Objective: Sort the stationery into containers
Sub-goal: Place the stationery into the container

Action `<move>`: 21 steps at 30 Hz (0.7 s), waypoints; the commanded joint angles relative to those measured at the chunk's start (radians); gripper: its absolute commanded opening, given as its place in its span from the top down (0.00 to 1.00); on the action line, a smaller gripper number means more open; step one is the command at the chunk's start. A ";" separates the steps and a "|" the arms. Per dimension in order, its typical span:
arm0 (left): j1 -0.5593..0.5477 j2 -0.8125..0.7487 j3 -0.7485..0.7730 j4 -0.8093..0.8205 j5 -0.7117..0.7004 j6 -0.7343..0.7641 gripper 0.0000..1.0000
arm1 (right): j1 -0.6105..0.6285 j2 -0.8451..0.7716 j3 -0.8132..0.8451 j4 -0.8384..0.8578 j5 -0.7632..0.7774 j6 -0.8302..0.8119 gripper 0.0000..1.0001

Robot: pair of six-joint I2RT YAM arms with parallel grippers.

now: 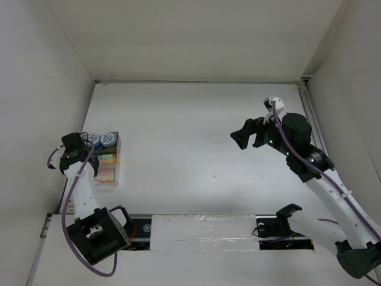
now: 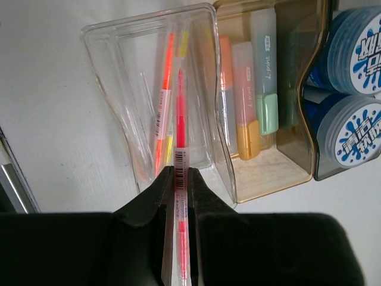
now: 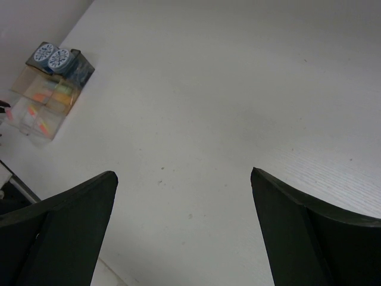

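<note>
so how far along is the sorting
Done: highlighters, two blue-white cylinders and two pens lie in the tray. In hand: left gripper shut on a pink pen over the pen compartment. Left: release it. Right gripper is open and empty.

Left arm (image 1: 82, 187) folded at far left | left fingers (image 2: 146, 205) pinched on pink pen (image 2: 180, 119) | right arm (image 1: 324, 185) raised | right fingers (image 3: 71, 214) spread wide, empty

Overhead, close left-wrist and distant right-wrist views all share the tray (image 2: 113, 65)
</note>
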 commanded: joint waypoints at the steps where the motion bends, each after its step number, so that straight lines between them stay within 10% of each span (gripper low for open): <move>1: 0.006 -0.033 0.044 -0.059 -0.065 -0.043 1.00 | -0.004 -0.030 -0.003 0.069 -0.034 -0.012 0.00; 21: 0.006 0.034 0.035 -0.017 -0.093 -0.049 1.00 | -0.004 -0.106 -0.031 0.078 -0.062 -0.012 0.00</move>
